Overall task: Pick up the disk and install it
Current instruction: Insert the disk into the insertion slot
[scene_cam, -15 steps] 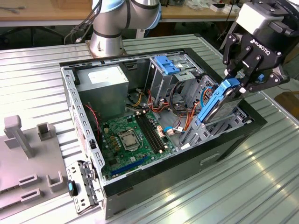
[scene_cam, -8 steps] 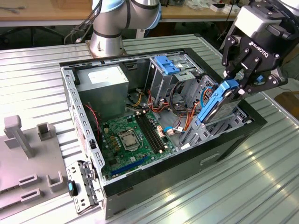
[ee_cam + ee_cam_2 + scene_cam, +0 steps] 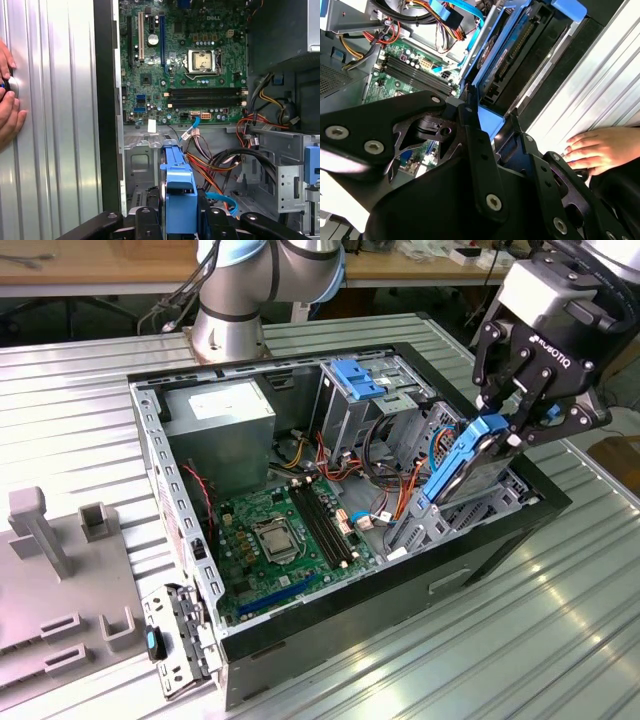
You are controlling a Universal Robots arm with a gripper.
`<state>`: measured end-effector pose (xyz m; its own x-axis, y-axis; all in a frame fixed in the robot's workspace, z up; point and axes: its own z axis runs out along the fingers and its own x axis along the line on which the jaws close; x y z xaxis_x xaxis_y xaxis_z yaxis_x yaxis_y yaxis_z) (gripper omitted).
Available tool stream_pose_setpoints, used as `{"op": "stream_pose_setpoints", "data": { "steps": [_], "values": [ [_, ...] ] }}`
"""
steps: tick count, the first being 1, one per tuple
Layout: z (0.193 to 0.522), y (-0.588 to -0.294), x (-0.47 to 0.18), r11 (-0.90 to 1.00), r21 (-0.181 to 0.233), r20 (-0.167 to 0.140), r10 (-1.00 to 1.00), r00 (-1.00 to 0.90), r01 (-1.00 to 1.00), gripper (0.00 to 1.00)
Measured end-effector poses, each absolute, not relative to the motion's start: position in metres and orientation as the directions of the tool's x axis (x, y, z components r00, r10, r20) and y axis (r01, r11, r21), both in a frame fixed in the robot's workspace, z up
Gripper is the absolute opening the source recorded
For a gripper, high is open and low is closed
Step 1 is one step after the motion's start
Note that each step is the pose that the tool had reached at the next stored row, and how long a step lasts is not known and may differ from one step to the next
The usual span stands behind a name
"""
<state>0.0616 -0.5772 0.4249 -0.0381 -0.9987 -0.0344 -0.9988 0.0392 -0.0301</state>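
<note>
Item: disk (image 3: pixel 455 465) in blue carrier, gripped above open PC case (image 3: pixel 150 450).
Gripper (image 3: pixel 505 430) fingers clamped on disk's upper end. Disk steeply tilted, lower end down inside case at exterior view's right, next to drive bay (image 3: pixel 488 488); contact w/ bay can't be told. In case: green motherboard (image 3: pixel 275 540), grey power supply (image 3: pixel 220 420), light-blue latch piece (image 3: pixel 355 378) atop metal cage (image 3: pixel 345 420), orange/red/blue cables. Case lies on ribbed metal table (image 3: pixel 480 640). Second wrist view: person's hand (image 3: pixel 597 150) on table, just outside case wall. Grey fixture blocks (image 3: pixel 60 540) at exterior view's left, close beside case.
</note>
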Motion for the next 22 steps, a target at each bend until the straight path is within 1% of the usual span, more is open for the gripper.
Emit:
{"op": "stream_pose_setpoints", "data": {
  "steps": [22],
  "values": [
    [0.414,-0.577,0.062,0.039,-0.030,-0.034,-0.999,-0.038,-0.999,0.37]
  ]
}}
